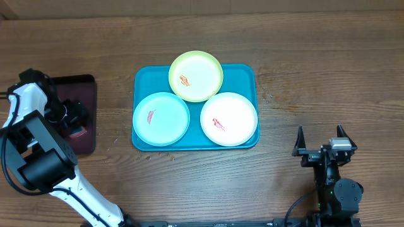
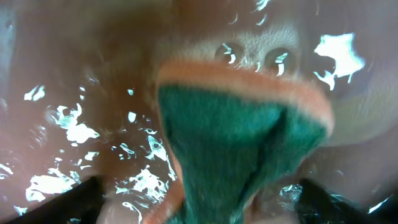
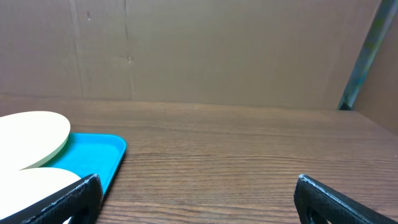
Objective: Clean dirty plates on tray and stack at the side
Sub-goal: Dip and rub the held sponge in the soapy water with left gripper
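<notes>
As both arms sit at the near side of the table (image 1: 315, 63), this is what shows, from near to far:

Right arm: it is folded up small and low by the near edge of the table, close to the right corner. It points at the far edge.

Right gripper (image 1: 320, 135): its two black fingers are spread wide apart. Nothing is between them. It is well apart from the teal tray (image 1: 243, 75).

Left arm (image 1: 38, 145): it is white and black. It comes up from the near edge by the left corner, runs along the left edge, then bends over and reaches down into the dark red tray (image 1: 85, 85).

Left gripper (image 2: 199, 188): it points down at the floor of the dark red tray. Its fingers are spread wide, one at each side of the sponge (image 2: 230, 143), and they do not squeeze it.

Sponge: green with an orange rim. It sits between the fingers on the wet, shiny tray floor.

Dark red tray: it lies by the left edge of the table, with a strip of bare table between it and the teal tray.

Teal tray: it lies in the middle of the table and carries all three plates.

Pale blue plate (image 1: 161, 118): near left corner of the teal tray, with a red smear.

White plate (image 1: 228, 118): near right corner, with a red smear.

Yellow-green plate (image 1: 196, 75): middle of the far edge, poking out over it a bit. It has a red smear, and its rim meets the other two plates.
</notes>
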Controlling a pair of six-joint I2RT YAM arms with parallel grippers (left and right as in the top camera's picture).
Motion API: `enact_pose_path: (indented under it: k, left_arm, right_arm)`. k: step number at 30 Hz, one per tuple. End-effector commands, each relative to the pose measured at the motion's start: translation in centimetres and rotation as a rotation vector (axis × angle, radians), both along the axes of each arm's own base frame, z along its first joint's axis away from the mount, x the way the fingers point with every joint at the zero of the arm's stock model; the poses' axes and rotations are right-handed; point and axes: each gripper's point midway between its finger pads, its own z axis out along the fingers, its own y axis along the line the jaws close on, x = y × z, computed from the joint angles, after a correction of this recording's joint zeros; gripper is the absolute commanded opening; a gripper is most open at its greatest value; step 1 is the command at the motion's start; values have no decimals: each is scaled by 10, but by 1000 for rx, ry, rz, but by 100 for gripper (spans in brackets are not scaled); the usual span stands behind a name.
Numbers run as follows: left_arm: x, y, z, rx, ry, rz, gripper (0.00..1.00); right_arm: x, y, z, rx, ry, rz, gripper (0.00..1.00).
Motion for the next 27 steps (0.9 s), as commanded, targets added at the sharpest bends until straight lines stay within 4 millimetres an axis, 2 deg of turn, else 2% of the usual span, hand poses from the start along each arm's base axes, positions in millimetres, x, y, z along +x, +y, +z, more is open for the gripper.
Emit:
enact_pose_path:
  k: [1, 3, 4, 5, 9, 10, 11, 12, 21, 22, 25, 26, 27]
  left_arm:
    - [-8, -9, -6, -31, 46, -8, 63]
    - [-10, -10, -6, -37, 55, -8, 33]
    - [-11, -10, -5, -39, 57, -7, 15]
    - [-11, -10, -6, -38, 57, -7, 4]
    - [-7, -8, -6, -30, 43, -7, 4]
    - [-5, -7, -6, -23, 33, -7, 15]
    - [-2, -5, -6, -16, 20, -8, 54]
    - [1, -3, -6, -8, 8, -8, 100]
    - [38, 21, -4, 91, -138, -30, 100]
    - [41, 23, -4, 100, -152, -30, 94]
    - [49, 28, -2, 121, -186, -30, 32]
    - [51, 29, -2, 126, -193, -30, 15]
    - [52, 30, -1, 129, -198, -30, 4]
  right_arm:
    - [0, -1, -1, -1, -5, -2, 100]
    - [0, -1, -1, -1, -5, -2, 100]
    - [0, -1, -1, -1, -5, -2, 100]
    - [0, -1, -1, -1, -5, -2, 100]
    - [0, -1, -1, -1, -5, -2, 100]
    - [0, -1, -1, -1, -5, -2, 100]
    - [0, -1, -1, -1, -5, -2, 100]
    - [0, -1, -1, -1, -5, -2, 100]
    - [0, -1, -1, -1, -5, -2, 100]
    - [0, -1, -1, -1, -5, -2, 100]
    - [0, -1, -1, -1, -5, -2, 100]
    - [0, -1, -1, -1, -5, -2, 100]
    - [0, -1, -1, -1, -5, -2, 100]
